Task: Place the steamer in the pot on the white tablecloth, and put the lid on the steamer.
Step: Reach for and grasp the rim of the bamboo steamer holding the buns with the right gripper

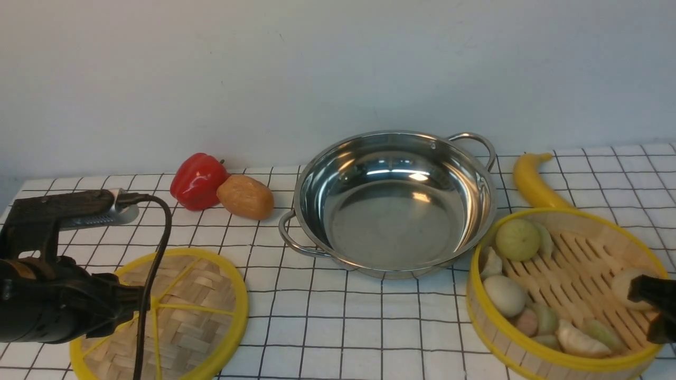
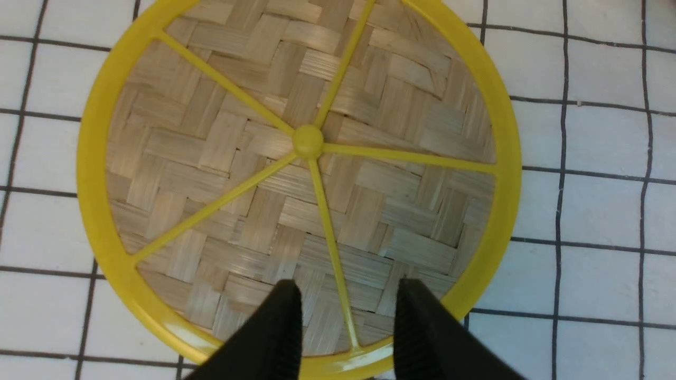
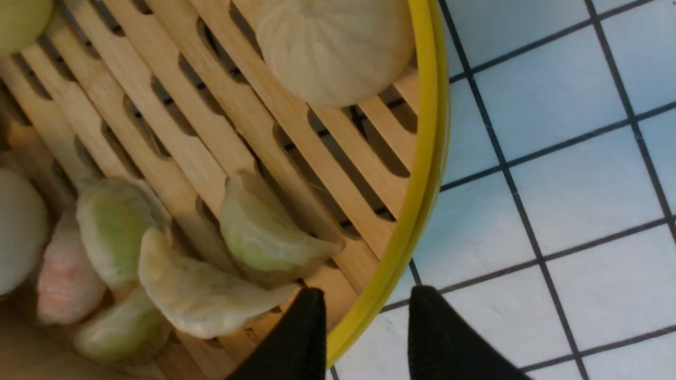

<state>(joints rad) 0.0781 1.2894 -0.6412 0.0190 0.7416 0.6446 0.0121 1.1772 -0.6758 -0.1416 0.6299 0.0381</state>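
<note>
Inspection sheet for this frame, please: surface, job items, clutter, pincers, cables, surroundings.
Surface: white tablecloth with a black grid, lying flat.
Job's things: pot empty, at centre; steamer on the cloth to its right, holding dumplings; lid on the cloth at left.
Clutter: red pepper, brown potato-like item and banana towards the back.
Pincers: left pincer open over the lid's edge, astride a spoke; right pincer open, astride the steamer's rim.
Cables: black cable crosses the lid.
Surroundings: plain pale wall.

Bright, soft, even light with faint shadows. White glare streaks the pot (image 1: 393,203). A small sheen marks the lid (image 2: 211,158) rim beside the left pincer (image 2: 346,287). The white tablecloth (image 3: 554,184) beside the right pincer (image 3: 367,293) looks bluish.
</note>
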